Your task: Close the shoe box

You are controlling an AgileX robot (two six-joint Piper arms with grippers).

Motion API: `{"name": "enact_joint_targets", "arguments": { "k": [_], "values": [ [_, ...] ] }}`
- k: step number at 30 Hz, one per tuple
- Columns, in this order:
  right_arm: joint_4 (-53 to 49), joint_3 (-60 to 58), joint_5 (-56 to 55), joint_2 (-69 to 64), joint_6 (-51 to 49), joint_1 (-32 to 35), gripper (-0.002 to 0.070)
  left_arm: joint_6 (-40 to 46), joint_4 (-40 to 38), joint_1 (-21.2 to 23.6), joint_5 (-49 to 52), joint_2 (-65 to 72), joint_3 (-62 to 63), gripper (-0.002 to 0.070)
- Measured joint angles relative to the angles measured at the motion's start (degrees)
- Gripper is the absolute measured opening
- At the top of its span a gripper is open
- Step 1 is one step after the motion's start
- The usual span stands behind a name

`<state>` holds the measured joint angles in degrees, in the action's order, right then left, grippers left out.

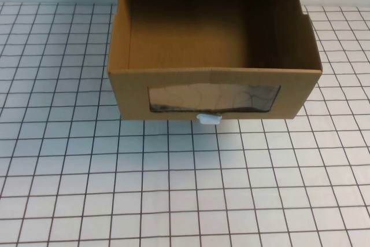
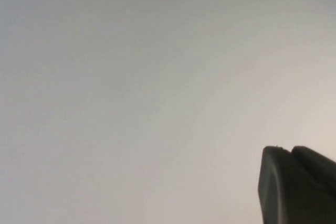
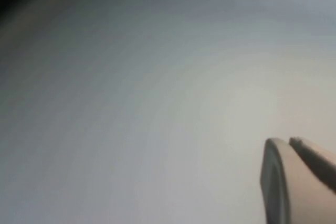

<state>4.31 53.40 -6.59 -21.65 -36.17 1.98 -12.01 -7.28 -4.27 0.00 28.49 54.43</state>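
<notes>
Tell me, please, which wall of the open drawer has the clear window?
The front wall, nearest the camera, above the white pull tab; the others are plain cardboard. Left claw and right claw sit outside the high view.

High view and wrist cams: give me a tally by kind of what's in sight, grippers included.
Shoe box, drawer pulled out, inside bare: 1
White pull tab under its window: 1
Grippers: 2, left gripper and right gripper, each seen only in its own wrist view, facing a blank surface
Total: 4
</notes>
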Motion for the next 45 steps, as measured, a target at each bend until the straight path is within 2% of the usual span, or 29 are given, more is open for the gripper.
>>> {"name": "enact_joint_targets", "arguments": {
  "k": [4, 8, 14, 22, 25, 30, 33, 39, 45],
  "values": [
    [-0.13, 1.89, 21.81, -6.78, -0.84, 0.0, -0.0014, -0.1, 0.73, -4.87, 16.02, 6.89, 4.08, -0.0005],
    [-2.17, 1.89, 34.78, -10.84, 4.21, 0.0, -0.0014, 1.23, 1.27, -6.73, 22.9, 12.0, 4.18, -0.0005],
    [0.99, 1.89, 37.1, -11.97, 16.19, -2.46, -0.0014, 1.45, -0.55, -6.96, 24.93, 17.32, 4.18, -0.0005],
    [20.42, 1.89, 43.1, -16.8, 51.73, -11.68, -0.0014, 2.42, -2.15, -6.96, 27.17, 22.73, 4.79, -0.0005],
    [28.45, 1.89, 47.5, -20.34, 62.84, -13.69, -0.0014, 9.14, -5.42, -6.96, 33.59, 25.98, 8.04, -0.0005],
    [40.96, 1.89, 51.75, -27.13, 76.41, -15.87, -0.0014, 25.38, -16.07, -6.96, 45.34, 34.85, 18.61, -0.0005],
    [46.92, 1.89, 53.31, -30.04, 83.44, -18.19, -0.0014, 32.25, -21.5, -6.96, 50.51, 41.07, 26.08, -0.0005],
    [49.82, 1.89, 55.39, -35.53, 95.08, -26.13, -0.0014, 37.53, -31.12, -6.96, 55.12, 54.68, 41.86, -0.0005],
    [50.32, 1.89, 55.48, -40.48, 108.32, -28.45, -0.0014, 38.84, -38.44, -6.96, 57.88, 67.05, 54.75, -0.0005]
  ]
}}
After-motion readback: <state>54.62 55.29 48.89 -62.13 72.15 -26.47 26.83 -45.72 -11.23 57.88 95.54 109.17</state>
